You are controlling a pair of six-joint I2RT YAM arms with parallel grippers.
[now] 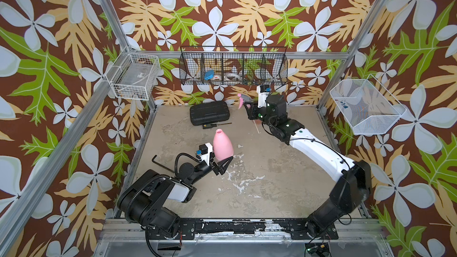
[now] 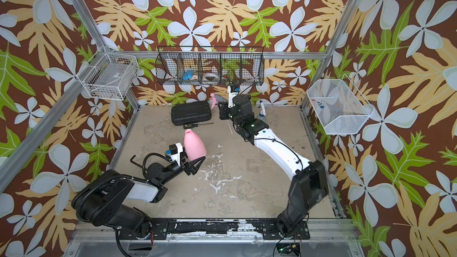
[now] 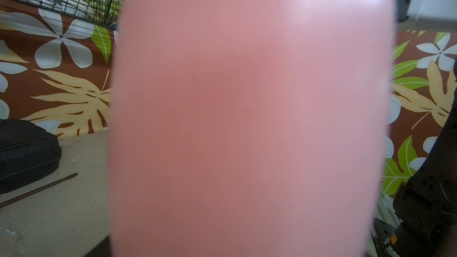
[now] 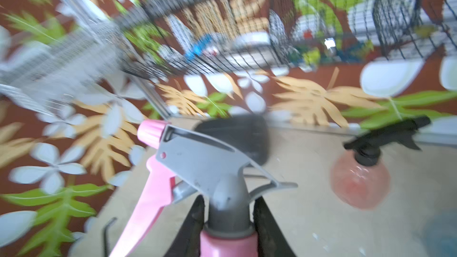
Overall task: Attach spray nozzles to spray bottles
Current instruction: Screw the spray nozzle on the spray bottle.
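A pink cone-shaped spray bottle [image 1: 222,144] [image 2: 194,144] is held upright in the air over mid-table with its neck uncapped. My left gripper [image 1: 223,162] [image 2: 195,161] is closed round its base, and the pink wall [image 3: 247,119] fills the left wrist view and hides the jaws. Near the back wall my right gripper [image 4: 228,208] [image 1: 248,106] is shut on the collar of the grey-and-pink spray nozzle [image 4: 197,159] [image 1: 241,101], held in the air. An orange-red bottle [image 4: 359,184] wears a black nozzle [image 4: 385,134]. A bluish bottle with a white nozzle [image 2: 262,111] stands behind the right arm.
A flat black ribbed case [image 1: 209,112] and a black-handled screwdriver lie at the back. A black hex key [image 1: 160,163] lies by the left arm. A black wire basket [image 1: 233,67] and white baskets [image 1: 134,75] [image 1: 366,107] hang on the walls.
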